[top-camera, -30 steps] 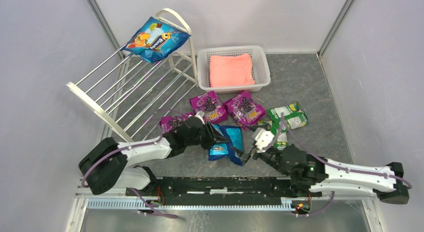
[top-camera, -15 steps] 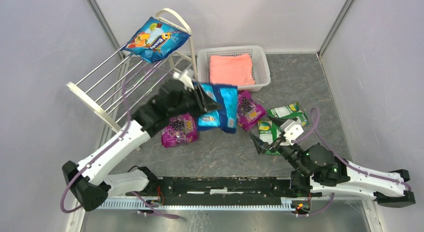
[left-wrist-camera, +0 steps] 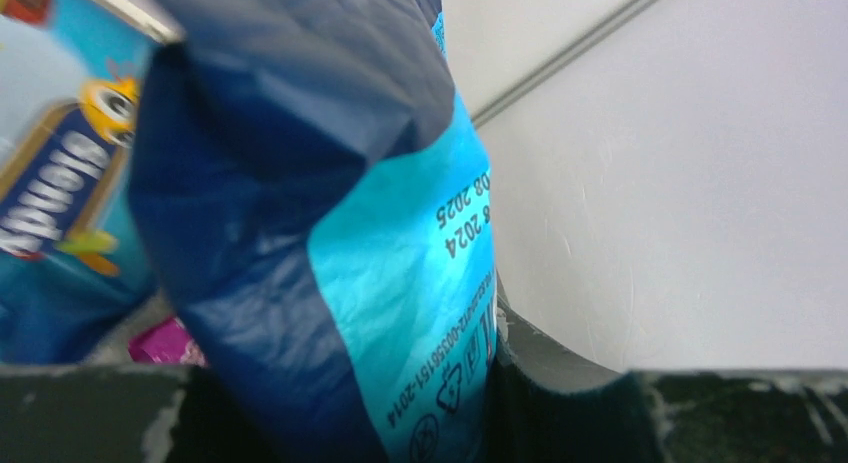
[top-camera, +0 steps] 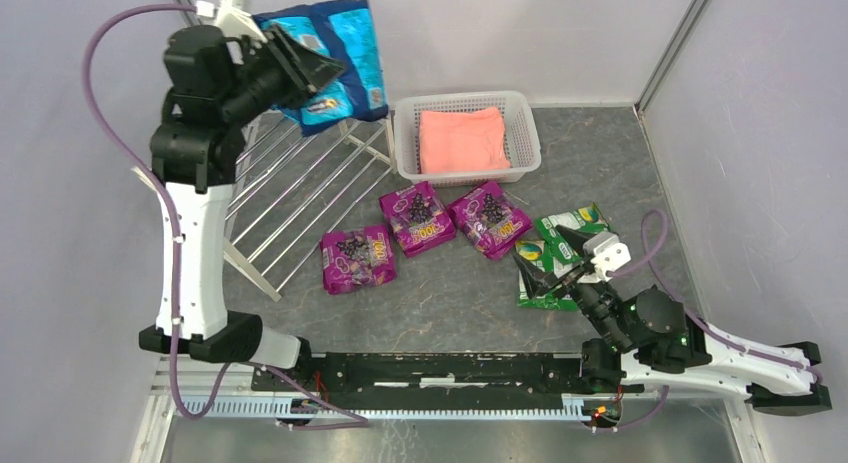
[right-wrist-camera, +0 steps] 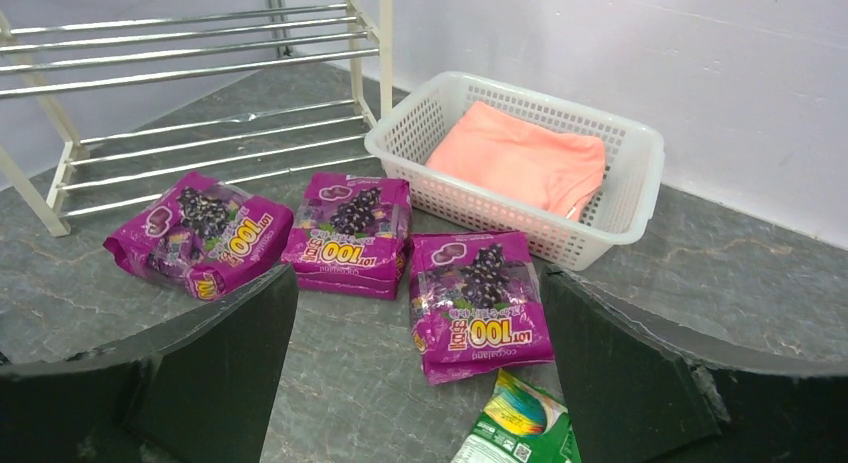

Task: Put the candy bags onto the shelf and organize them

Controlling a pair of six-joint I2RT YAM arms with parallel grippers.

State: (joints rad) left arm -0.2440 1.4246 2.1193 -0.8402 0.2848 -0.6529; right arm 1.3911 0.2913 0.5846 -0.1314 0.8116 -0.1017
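My left gripper (top-camera: 322,65) is raised high at the back left, shut on one blue candy bag (top-camera: 350,45) held over the top of the shelf (top-camera: 300,188). In the left wrist view the held blue bag fills the middle of the frame, with the large blue fruit bag (left-wrist-camera: 55,173) behind it. Three purple grape bags (top-camera: 358,258) (top-camera: 420,215) (top-camera: 490,218) lie on the floor. The green-and-white bags (top-camera: 568,226) lie at the right. My right gripper (top-camera: 552,251) is open and empty just above them. The right wrist view shows the purple bags (right-wrist-camera: 475,303) and a green bag (right-wrist-camera: 520,423).
A white mesh basket (top-camera: 405,143) holding a folded pink cloth (top-camera: 462,140) stands at the back, right of the shelf. It also shows in the right wrist view (right-wrist-camera: 640,198). Walls close the table at the left, back and right.
My left arm has lifted one blue bag from the floor up and back-left to the shelf top. My right gripper has moved right and now hovers over the green bags.
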